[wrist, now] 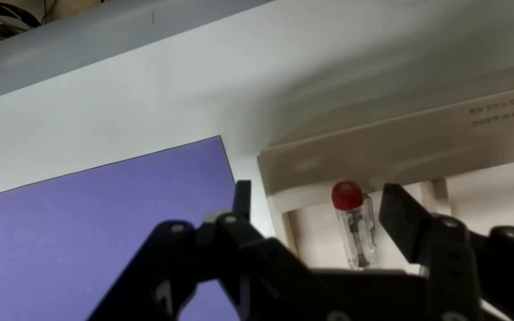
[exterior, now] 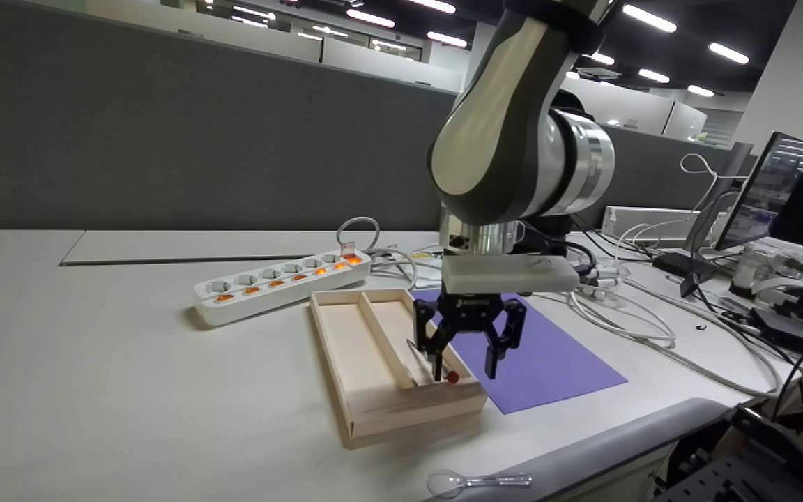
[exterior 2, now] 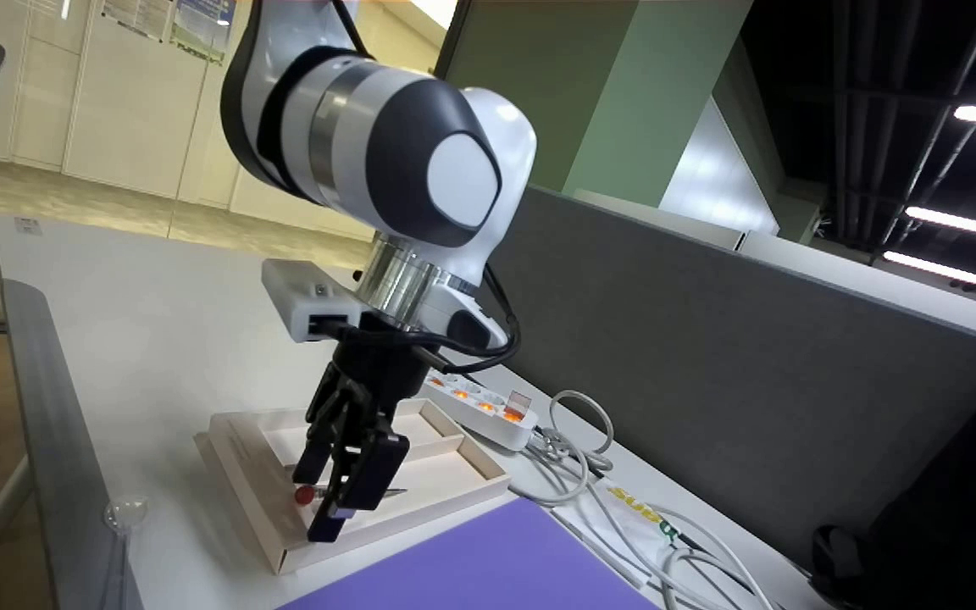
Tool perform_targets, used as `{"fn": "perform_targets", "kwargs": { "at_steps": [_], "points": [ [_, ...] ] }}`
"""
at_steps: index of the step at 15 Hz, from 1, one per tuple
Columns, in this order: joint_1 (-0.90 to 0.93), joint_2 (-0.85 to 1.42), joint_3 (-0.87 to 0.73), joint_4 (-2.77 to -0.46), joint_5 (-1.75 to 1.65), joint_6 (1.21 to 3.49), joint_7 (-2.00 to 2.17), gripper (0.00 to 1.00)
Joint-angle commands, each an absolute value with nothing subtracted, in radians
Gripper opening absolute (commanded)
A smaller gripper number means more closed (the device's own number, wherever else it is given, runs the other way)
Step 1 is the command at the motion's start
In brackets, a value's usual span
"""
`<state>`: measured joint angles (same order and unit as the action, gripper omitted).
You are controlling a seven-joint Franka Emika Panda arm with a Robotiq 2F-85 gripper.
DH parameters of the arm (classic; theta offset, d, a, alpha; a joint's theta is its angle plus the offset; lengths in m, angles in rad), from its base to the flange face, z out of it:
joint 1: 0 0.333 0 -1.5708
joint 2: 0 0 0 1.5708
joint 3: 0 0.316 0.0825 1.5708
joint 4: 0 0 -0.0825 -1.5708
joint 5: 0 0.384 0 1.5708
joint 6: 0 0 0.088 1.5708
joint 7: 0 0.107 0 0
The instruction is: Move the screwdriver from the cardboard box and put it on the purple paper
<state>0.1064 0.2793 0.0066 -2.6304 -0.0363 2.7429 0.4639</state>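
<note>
The screwdriver, with a red cap (wrist: 347,195) and a clear handle, lies in one compartment of the cardboard box (wrist: 373,147). Its red end rests near the box's end wall; in the wrist view its lower part is hidden behind the gripper. It also shows in both exterior views (exterior: 452,376) (exterior 2: 305,494). My gripper (wrist: 317,187) is open and empty, with the screwdriver between its fingers in the wrist view. In an exterior view the gripper (exterior: 463,369) hangs over the box's side wall. The purple paper (exterior: 548,355) lies flat beside the box.
A white power strip (exterior: 283,286) with lit orange switches lies on the far side of the box. Cables (exterior: 624,328) run behind and beside the paper. A clear plastic spoon-like object (exterior: 478,482) lies at the table's front edge. A grey partition (exterior: 199,139) stands behind.
</note>
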Motion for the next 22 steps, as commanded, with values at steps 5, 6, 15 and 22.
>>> {"fn": "perform_targets", "kwargs": {
  "at_steps": [5,6,15,22],
  "points": [
    [0.145,0.305,-0.017,-2.592,-0.014,2.745,0.452,0.19],
    [0.148,0.302,-0.018,-2.593,-0.014,2.745,0.451,0.11],
    [0.218,0.151,-0.057,-2.642,-0.126,2.748,0.483,0.05],
    [0.137,-0.009,-0.071,-2.726,-0.269,2.748,0.549,0.05]
  ]
}}
